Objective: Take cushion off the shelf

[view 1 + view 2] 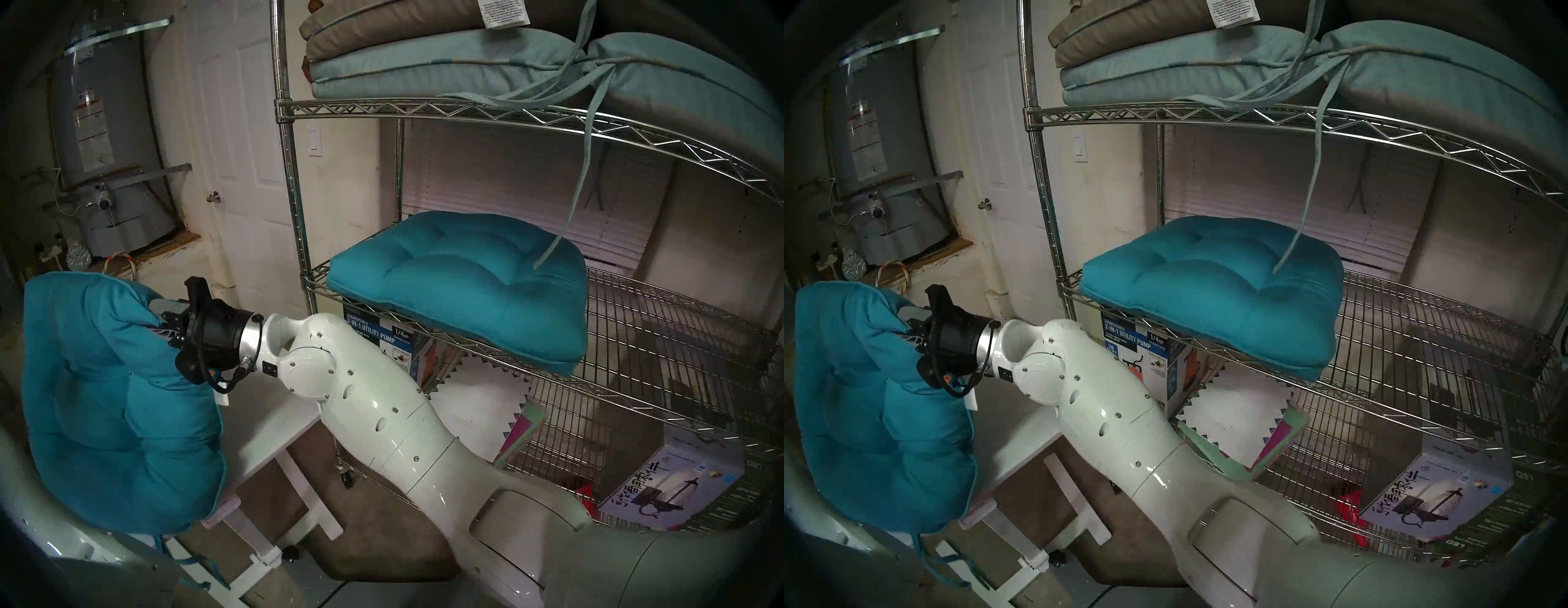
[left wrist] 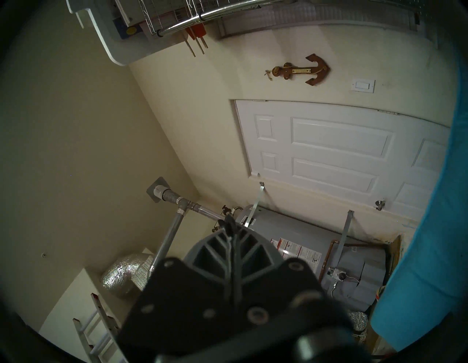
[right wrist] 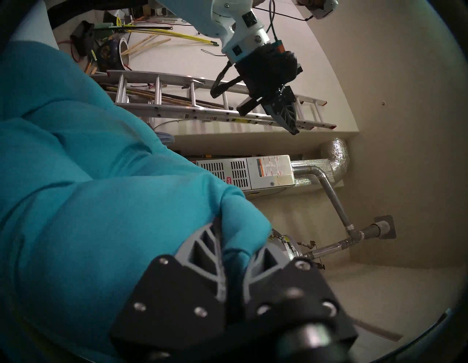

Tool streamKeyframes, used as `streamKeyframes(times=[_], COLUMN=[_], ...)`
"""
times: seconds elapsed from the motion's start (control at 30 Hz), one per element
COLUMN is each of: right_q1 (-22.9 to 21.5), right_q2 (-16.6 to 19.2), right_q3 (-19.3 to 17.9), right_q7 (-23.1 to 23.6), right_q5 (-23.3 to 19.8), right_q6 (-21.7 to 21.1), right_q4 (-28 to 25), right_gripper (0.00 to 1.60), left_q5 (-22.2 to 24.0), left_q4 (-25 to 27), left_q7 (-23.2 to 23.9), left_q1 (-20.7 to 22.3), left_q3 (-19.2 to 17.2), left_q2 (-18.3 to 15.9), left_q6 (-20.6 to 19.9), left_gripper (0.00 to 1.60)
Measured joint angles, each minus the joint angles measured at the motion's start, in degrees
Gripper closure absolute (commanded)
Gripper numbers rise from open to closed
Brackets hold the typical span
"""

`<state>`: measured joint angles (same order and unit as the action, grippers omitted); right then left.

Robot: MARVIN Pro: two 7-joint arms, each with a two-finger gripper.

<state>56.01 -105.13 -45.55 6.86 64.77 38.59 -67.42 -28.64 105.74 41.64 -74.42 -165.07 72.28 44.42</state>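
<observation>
My right gripper (image 1: 163, 325) is shut on a fold of a teal tufted cushion (image 1: 119, 403) and holds it off the shelf at the far left, hanging over the small white table (image 1: 271, 424). The right wrist view shows the grey fingers (image 3: 202, 248) pinching the teal fabric (image 3: 88, 190). A second teal cushion (image 1: 466, 288) lies on the middle tier of the chrome wire shelf (image 1: 466, 110), overhanging its front edge. My left gripper (image 2: 229, 223) is shut and empty, and it also shows in the right wrist view (image 3: 291, 126), raised beside the held cushion (image 2: 430, 253).
Light-blue and tan cushions (image 1: 424, 63) are stacked on the upper tier, with a tie strap hanging down. Boxes (image 1: 670, 484) sit on the lower tiers. A water heater (image 1: 106, 148) and a white door (image 1: 242, 170) stand behind. A ladder (image 3: 202, 101) leans on the wall.
</observation>
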Motion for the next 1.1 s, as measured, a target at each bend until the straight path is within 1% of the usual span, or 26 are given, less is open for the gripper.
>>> streamKeyframes(times=[0.03, 0.13, 0.3, 0.37, 0.43, 0.53, 0.6, 0.7, 0.77, 0.83, 0.93, 0.97, 1.1], right_q1=[0.0, 0.0, -1.3, -1.8, -2.9, -4.3, -4.9, -6.6, -6.9, -8.1, -8.9, -9.3, -10.3], right_q2=[0.0, 0.0, -0.5, -0.6, -1.1, -1.8, -2.1, -3.0, -3.1, -3.7, -4.0, -4.2, -4.5], right_q3=[0.1, 0.4, 0.3, 0.1, -0.5, -1.1, -1.4, -2.0, -2.0, -2.3, -2.4, -2.4, -2.2], right_q7=[-0.1, -2.1, -4.3, -4.6, -5.1, -5.4, -5.5, -6.2, -6.4, -7.6, -9.1, -10.2, -13.1], right_q5=[0.1, 1.4, 2.8, 3.0, 3.5, 4.0, 4.3, 5.1, 5.2, 5.9, 6.5, 6.9, 8.0], right_q6=[0.0, 0.2, 0.2, 0.1, -0.2, -0.4, -0.5, -0.7, -0.7, -0.7, -0.7, -0.6, -0.3], right_q4=[0.3, 4.4, 11.4, 12.9, 16.1, 19.2, 20.6, 24.8, 25.4, 29.1, 32.0, 33.6, 37.5], right_gripper=[1.60, 1.60, 1.60, 1.60, 1.60, 1.60, 1.60, 1.60, 1.60, 1.60, 1.60, 1.60, 1.60], left_q5=[0.1, 0.9, 1.7, 1.9, 2.0, 2.3, 2.3, 2.7, 2.7, 3.2, 3.5, 3.7, 4.2], left_q4=[0.1, 0.4, 0.8, 0.8, 0.9, 0.9, 0.9, 0.9, 0.9, 0.9, 0.9, 1.0, 1.3], left_q7=[0.0, 0.4, 0.7, 0.7, 0.8, 0.7, 0.6, 0.3, 0.2, -0.2, -0.6, -0.8, -1.1], left_q1=[-0.1, -0.7, -1.5, -1.7, -2.1, -2.7, -3.0, -4.0, -4.1, -5.1, -5.8, -6.2, -7.2], left_q3=[0.0, 0.0, 0.0, 0.0, 0.0, 0.0, 0.0, 0.0, 0.0, 0.0, 0.0, 0.0, 0.0], left_q2=[0.1, 0.6, 1.4, 1.6, 2.1, 2.5, 2.6, 2.8, 2.9, 3.1, 3.3, 3.4, 3.9], left_q6=[0.0, 0.0, 0.0, 0.0, 0.0, 0.0, 0.0, 0.0, 0.0, -0.1, -0.2, -0.2, -0.2], left_gripper=[1.60, 1.60, 1.60, 1.60, 1.60, 1.60, 1.60, 1.60, 1.60, 1.60, 1.60, 1.60, 1.60])
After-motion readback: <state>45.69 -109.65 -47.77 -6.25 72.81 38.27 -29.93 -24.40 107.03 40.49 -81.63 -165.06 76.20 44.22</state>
